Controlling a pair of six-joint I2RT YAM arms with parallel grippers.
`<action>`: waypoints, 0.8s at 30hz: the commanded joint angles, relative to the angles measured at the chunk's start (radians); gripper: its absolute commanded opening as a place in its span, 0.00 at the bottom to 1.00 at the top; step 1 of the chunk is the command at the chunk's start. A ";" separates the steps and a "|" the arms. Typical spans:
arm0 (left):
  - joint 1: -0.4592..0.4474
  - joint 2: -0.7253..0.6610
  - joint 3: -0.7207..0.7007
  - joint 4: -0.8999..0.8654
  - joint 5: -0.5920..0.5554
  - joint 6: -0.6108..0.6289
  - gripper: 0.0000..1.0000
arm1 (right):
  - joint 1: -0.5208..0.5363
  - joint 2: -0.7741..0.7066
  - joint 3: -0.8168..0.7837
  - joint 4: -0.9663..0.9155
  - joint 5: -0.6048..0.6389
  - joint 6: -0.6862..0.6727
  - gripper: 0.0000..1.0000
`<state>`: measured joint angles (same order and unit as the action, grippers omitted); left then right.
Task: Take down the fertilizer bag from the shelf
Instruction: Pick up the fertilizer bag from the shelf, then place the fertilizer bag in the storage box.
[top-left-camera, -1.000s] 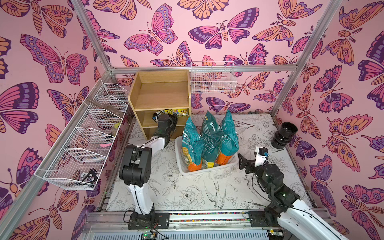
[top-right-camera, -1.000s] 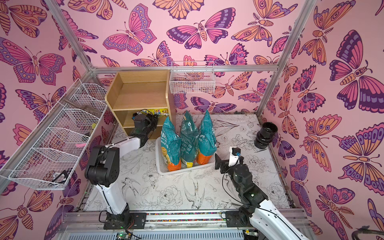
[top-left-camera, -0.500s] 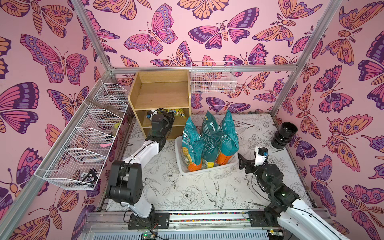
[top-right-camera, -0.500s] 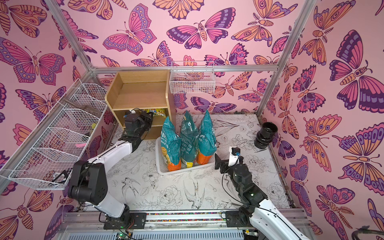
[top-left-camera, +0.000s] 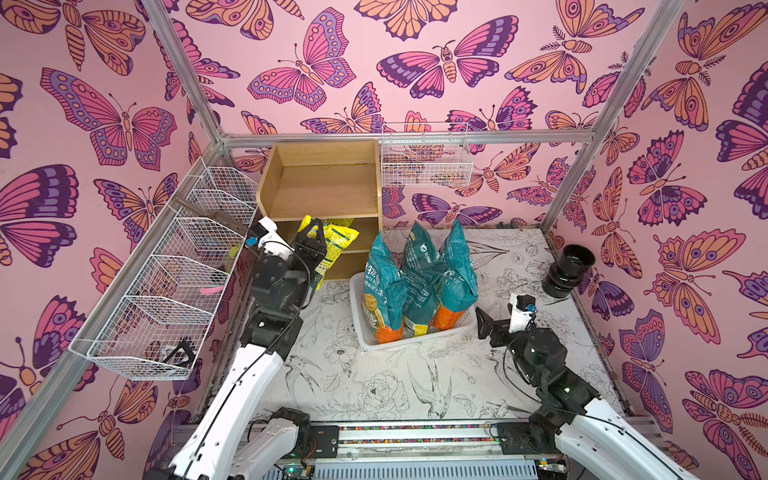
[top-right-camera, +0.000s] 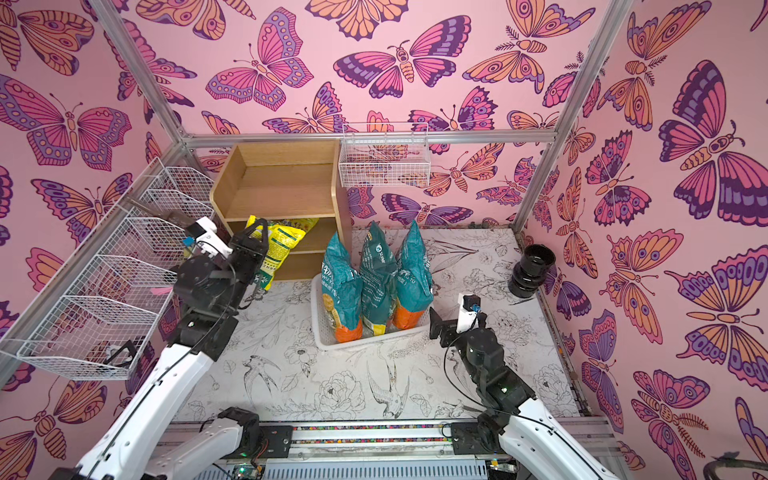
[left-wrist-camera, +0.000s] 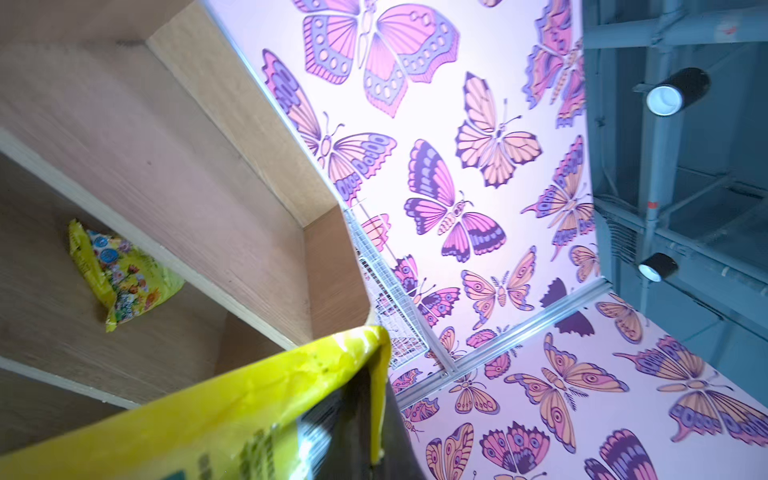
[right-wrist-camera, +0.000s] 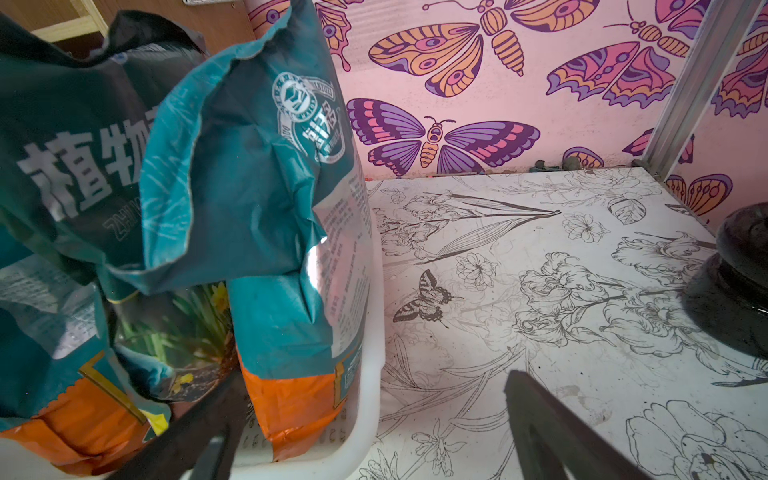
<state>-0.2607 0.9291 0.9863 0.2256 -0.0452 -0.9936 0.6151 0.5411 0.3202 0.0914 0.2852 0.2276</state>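
The left gripper (top-left-camera: 312, 233) pinches the yellow bag (top-left-camera: 337, 243) in front of the shelf (top-left-camera: 320, 189).
Both top views show the shelf against the back wall. The bag hangs tilted before its middle tier, with its top corner clamped between closed jaws. The left wrist view shows a second yellow bag (left-wrist-camera: 120, 278) lying inside a tier. The right wrist view shows the right gripper's (top-left-camera: 484, 326) fingers (right-wrist-camera: 548, 424) spread wide, holding nothing, beside the basket (right-wrist-camera: 365, 399).
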 joint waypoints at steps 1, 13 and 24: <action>-0.017 -0.032 -0.047 -0.047 0.025 0.040 0.00 | 0.001 -0.007 0.026 0.018 -0.015 -0.009 0.99; -0.074 -0.104 -0.217 -0.092 0.147 0.058 0.00 | 0.001 -0.007 0.025 0.014 -0.019 -0.008 0.99; -0.118 -0.060 -0.225 -0.089 0.226 0.041 0.00 | 0.001 -0.013 0.026 0.006 -0.021 -0.005 0.99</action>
<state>-0.3561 0.8783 0.7563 0.0544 0.1390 -0.9615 0.6151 0.5354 0.3202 0.0910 0.2676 0.2279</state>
